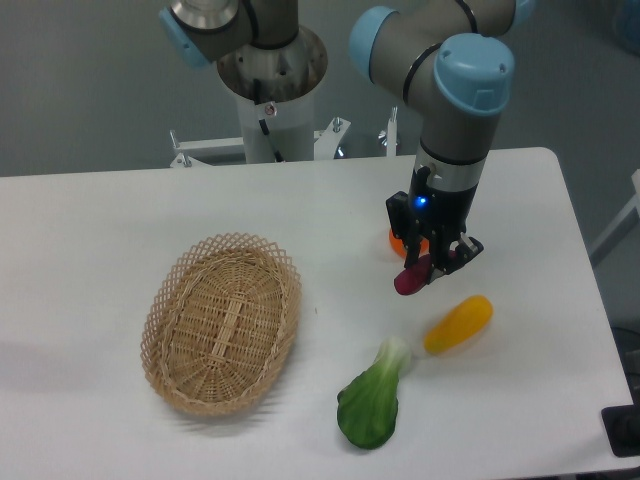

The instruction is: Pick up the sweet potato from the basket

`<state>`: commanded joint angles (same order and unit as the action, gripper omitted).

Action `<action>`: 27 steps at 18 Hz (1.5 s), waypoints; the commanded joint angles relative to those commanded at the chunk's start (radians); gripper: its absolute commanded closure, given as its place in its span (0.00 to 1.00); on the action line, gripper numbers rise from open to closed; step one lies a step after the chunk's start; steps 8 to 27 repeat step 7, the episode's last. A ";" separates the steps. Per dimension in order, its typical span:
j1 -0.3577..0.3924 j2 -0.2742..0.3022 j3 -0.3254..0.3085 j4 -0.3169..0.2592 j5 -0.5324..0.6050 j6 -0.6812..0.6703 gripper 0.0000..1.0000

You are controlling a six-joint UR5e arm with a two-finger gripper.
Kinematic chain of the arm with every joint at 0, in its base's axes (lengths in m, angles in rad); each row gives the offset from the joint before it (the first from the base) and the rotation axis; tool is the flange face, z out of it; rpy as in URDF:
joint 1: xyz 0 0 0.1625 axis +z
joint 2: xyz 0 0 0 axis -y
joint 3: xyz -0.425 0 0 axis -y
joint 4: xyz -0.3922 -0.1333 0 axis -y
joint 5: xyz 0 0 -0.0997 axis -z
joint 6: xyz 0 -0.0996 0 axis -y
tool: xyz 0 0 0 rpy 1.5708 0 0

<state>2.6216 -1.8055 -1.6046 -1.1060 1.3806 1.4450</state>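
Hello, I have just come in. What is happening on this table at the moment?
The robot arm's gripper is shut on the sweet potato, holding it out over the table, well to the right of the basket. The basket has nothing in it. An orange sits partly hidden behind the gripper. A yellow fruit and a leafy green vegetable lie on the table below the gripper in the picture.
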 joint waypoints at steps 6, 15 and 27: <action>0.000 0.002 0.011 -0.002 -0.002 0.000 0.74; -0.002 0.000 0.011 -0.002 0.000 0.000 0.74; -0.002 0.000 0.011 -0.002 0.000 0.000 0.74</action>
